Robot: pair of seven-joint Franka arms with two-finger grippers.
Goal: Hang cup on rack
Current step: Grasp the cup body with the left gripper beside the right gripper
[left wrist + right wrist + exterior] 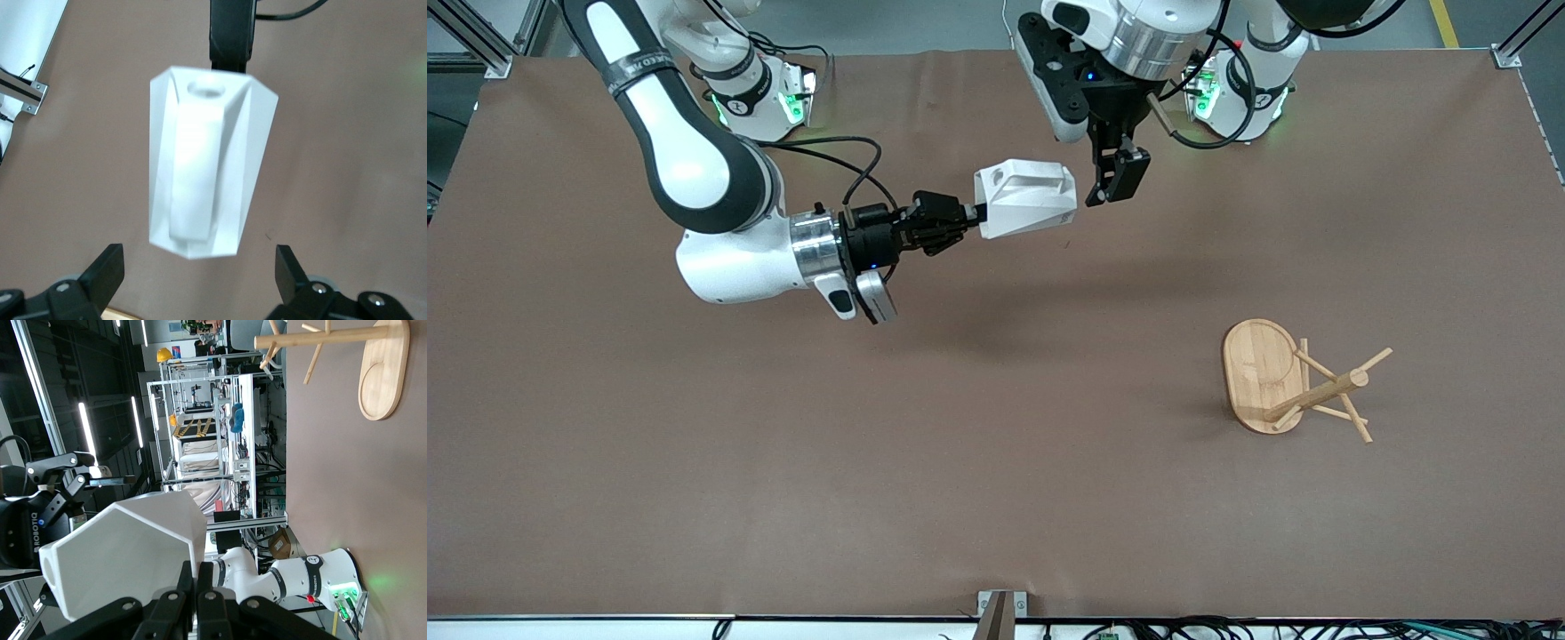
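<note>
The right gripper (971, 213), reaching out sideways from the right arm's end of the worktop, is clenched on the rim of the cup (1025, 197) and holds it in the air on its side over the middle of the worktop, nearer the edge where the bases stand. The cup looks like a stiff, light, hollow shell, probably printed plastic, with flat smooth facets that could slip in a pinch; the rim grip seen in the right wrist view looks narrow, so I judge it could pivot if bumped. The blocky handle (195, 167) with its round hole (207, 87) faces the left wrist camera, and the flat sides of the body or the handle block seem the surest places to take hold. The left gripper (1113, 176) hangs just beside the cup's base, its fingers (101, 275) spread wide and released, holding nothing. The rack (1294, 380), a bamboo mug tree, stands well apart toward the left arm's end, nearer the front camera. The only partly readable writing is "ROBOTIQ" on a gripper body (27, 533) in the right wrist view.
</note>
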